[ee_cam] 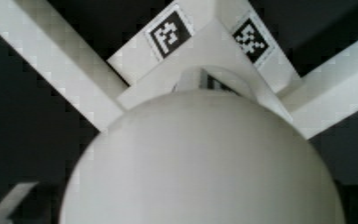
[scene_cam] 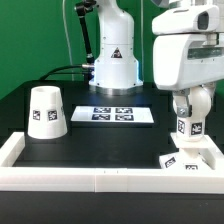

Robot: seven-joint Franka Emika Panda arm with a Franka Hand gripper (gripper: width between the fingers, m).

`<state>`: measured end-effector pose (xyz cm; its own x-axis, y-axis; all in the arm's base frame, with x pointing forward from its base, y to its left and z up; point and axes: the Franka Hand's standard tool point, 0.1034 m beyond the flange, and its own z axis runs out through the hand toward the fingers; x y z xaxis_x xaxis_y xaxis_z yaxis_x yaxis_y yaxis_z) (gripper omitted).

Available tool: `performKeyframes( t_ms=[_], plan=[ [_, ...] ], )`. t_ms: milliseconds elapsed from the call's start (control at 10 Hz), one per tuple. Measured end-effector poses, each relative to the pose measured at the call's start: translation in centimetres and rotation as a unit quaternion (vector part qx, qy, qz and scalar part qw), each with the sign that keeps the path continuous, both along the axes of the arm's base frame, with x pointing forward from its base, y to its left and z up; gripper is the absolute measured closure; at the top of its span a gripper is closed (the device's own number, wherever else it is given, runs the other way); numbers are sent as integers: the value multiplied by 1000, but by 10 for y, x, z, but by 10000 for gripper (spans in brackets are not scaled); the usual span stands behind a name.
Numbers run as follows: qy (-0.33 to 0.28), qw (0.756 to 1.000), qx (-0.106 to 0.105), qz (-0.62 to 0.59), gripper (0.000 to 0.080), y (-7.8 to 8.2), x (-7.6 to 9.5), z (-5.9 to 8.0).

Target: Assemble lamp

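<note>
My gripper (scene_cam: 188, 110) is at the exterior view's right, shut on the white bulb (scene_cam: 187, 127), and holds it upright just above the small square base (scene_cam: 184, 160). The base sits in the front right corner of the white rail. In the wrist view the bulb's round head (ee_cam: 202, 160) fills most of the picture. The tagged base (ee_cam: 202, 45) shows beyond it, and my fingertips are hidden. The tapered shade (scene_cam: 45, 110) stands upright at the exterior view's left, apart from the gripper.
The marker board (scene_cam: 122, 115) lies flat in the middle of the black table. A white rail (scene_cam: 90, 176) runs along the front and sides, and its corner (ee_cam: 51, 55) closes round the base. The arm's base (scene_cam: 113, 60) and cables stand at the back.
</note>
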<state>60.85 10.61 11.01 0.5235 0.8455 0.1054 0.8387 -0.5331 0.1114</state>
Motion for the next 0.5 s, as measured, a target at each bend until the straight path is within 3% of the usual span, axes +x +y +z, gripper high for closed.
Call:
performKeyframes(
  t_ms=[300, 400, 500],
  plan=[
    [6, 999, -13, 31, 100, -2, -3, -2],
    [5, 999, -13, 30, 200, -2, -3, -2],
    [5, 999, -13, 30, 223, -2, -2, -2]
  ],
)
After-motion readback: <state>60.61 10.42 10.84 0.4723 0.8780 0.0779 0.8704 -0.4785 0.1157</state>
